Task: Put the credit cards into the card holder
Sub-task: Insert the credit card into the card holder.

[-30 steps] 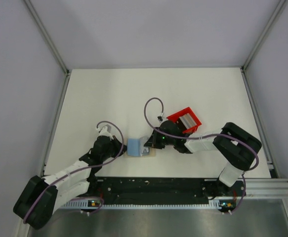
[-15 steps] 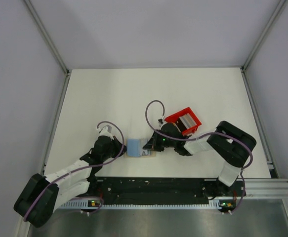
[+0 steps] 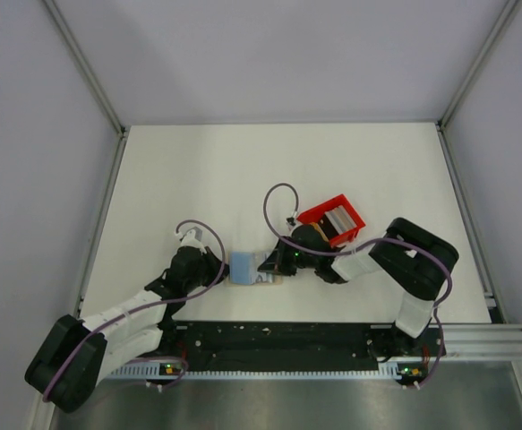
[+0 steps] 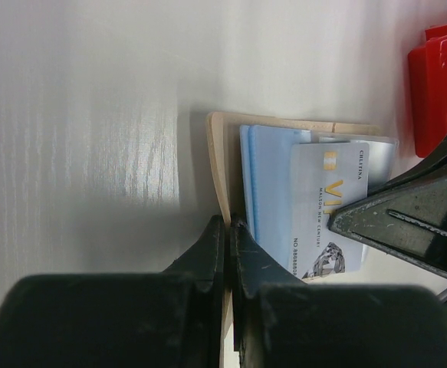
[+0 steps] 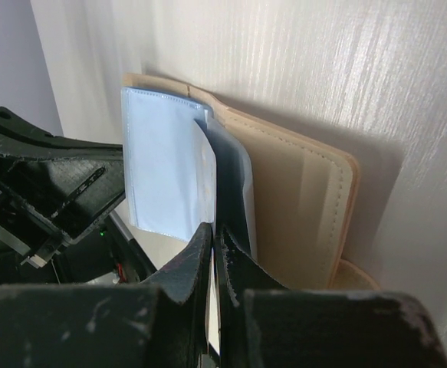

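The beige card holder (image 3: 276, 279) lies open near the front edge, its pale-blue sleeves (image 3: 243, 267) facing up. My left gripper (image 3: 221, 270) is shut on its left edge; the left wrist view shows the tan edge (image 4: 217, 153) pinched between the fingers of that gripper (image 4: 227, 224). My right gripper (image 3: 266, 262) is shut on a silver-white credit card (image 4: 327, 207) that lies over the blue sleeves (image 4: 273, 184). In the right wrist view this gripper (image 5: 214, 228) clamps the card's thin edge beside the sleeves (image 5: 162, 169) and the beige cover (image 5: 300, 199).
A red open-topped tray (image 3: 317, 213) with more cards in it stands just behind the right gripper; it also shows in the left wrist view (image 4: 438, 84). The right arm's purple cable loops above the card holder. The table's front rail is close in front of both grippers.
My right gripper has moved down a little with the card, over the card holder's sleeves. My left gripper has kept its hold in place.
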Controlling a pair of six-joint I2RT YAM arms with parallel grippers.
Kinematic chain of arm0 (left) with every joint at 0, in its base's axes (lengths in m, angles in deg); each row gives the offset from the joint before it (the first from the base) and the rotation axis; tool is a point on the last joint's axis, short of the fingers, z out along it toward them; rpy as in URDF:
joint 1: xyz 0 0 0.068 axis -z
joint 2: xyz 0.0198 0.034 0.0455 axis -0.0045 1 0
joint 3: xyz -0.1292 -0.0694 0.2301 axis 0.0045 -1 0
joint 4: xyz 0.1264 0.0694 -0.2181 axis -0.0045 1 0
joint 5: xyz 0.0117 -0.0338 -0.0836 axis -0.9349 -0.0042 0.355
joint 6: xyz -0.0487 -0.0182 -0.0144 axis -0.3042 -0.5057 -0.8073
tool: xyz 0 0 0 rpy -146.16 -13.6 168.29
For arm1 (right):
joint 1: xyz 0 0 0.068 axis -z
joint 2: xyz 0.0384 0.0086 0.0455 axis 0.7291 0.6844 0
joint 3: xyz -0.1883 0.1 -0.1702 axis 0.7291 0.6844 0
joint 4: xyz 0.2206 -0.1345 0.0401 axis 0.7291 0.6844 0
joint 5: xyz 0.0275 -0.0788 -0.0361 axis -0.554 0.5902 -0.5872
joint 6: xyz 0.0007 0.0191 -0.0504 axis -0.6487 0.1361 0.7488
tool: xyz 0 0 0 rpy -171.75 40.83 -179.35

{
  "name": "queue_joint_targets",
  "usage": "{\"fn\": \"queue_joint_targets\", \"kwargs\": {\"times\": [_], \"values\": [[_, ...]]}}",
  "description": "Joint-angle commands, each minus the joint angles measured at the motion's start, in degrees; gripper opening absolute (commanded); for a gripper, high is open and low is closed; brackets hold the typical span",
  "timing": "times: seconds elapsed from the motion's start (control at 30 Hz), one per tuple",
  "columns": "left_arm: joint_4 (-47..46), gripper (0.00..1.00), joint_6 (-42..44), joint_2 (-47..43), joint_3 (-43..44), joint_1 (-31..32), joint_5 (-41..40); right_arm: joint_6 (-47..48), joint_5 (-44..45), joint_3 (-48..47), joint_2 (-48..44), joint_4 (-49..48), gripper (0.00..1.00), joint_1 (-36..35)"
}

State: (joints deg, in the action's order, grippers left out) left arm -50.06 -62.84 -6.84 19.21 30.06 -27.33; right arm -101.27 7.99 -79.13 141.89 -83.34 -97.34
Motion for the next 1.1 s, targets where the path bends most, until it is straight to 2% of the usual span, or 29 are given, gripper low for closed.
{"fn": "queue_joint_targets", "kwargs": {"times": [0.0,0.37,0.63,1.07], "values": [[-1.7,0.00,1.1,0.4,-1.0,0.4,0.1,2.2,4.7,-2.3,1.3,5.7,0.00,-0.4],[-1.8,0.00,1.5,0.0,-1.3,0.4,0.4,3.6,6.5,-2.3,0.6,6.7,0.00,0.6],[-1.2,0.00,2.3,0.0,-1.0,0.4,0.1,13.0,8.5,-7.7,-1.0,17.4,0.00,1.2],[-0.6,0.00,2.5,-0.1,-0.8,0.4,-0.3,18.2,6.9,-10.3,-2.7,22.6,0.00,1.7]]}}
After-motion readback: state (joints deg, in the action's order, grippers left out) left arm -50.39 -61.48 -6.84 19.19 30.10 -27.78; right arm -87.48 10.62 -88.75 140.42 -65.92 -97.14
